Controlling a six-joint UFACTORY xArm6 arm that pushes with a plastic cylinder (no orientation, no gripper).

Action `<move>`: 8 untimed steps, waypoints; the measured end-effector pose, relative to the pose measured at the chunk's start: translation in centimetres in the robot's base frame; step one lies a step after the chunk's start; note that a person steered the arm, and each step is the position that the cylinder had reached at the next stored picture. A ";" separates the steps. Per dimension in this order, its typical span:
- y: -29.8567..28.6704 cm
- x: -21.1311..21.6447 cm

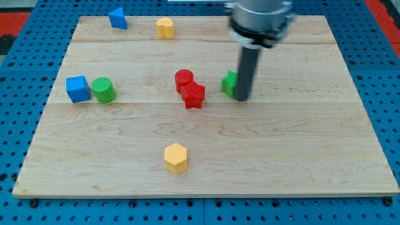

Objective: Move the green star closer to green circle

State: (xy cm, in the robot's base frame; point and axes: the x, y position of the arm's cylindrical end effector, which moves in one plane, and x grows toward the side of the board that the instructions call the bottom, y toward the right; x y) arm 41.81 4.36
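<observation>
A: At the board's centre-right: my tip [241, 98], set down on the wooden board [300, 156], directly against the right side of the green star [229, 83]. No jaws on the rod, nothing gripped; plain contact only, star partly hidden behind the rod.

B: Position of the star relative to the rest?

A: Just left of the tip, right of the red pair. Red cylinder [184, 79] and red star [193, 95] touching each other, near the green star but apart from it.

B: And the green circle?

A: At the view's left, green circle [103, 90] touching the right side of the blue cube [78, 89]. Well apart from the green star, with the red pair between them.

B: Remaining items?

A: Toward the view's top, blue triangular block [117, 18] and yellow block [165, 27], shape of the latter unclear. Toward the view's bottom, yellow hexagon [176, 157], alone, well apart from the tip.
</observation>
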 end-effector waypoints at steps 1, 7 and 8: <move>-4.7 -3.7; -7.9 -4.7; -9.9 -1.5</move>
